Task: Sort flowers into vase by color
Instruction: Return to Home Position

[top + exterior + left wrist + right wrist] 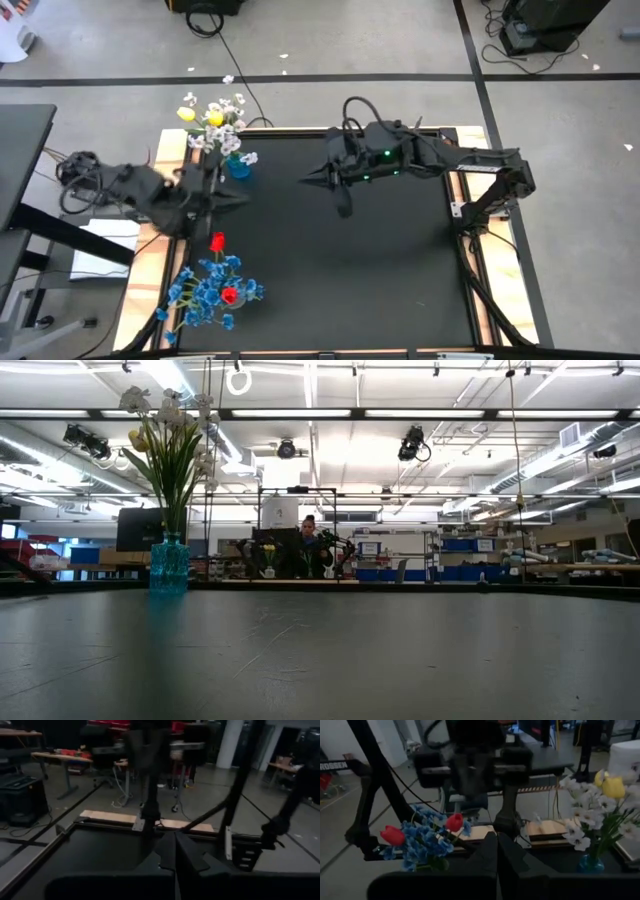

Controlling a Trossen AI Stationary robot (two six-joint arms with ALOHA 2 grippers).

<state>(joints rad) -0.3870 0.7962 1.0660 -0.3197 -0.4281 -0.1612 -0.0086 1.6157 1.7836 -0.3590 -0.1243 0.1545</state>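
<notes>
A teal glass vase (238, 167) stands near the table's far left corner. It holds yellow tulips (214, 119) and white blossom sprays (228, 135), stems down in it; the low view shows the same vase (168, 565). Near the table's near left edge stands a second bunch, blue blossom sprays (205, 295) with two red tulips (229, 295); its holder is hidden under the blossoms. My left gripper (245, 198) hovers between the two bunches, shut and empty, pointing right. My right gripper (304, 181) hovers over the table's middle, shut and empty, pointing left at the flowers (425, 842).
The black mat (380, 270) is framed by a wooden rim (460, 190). The right half and near middle of the mat hold no objects. Cables lie on the floor beyond the far edge. A person sits far off in the room behind the table (308, 535).
</notes>
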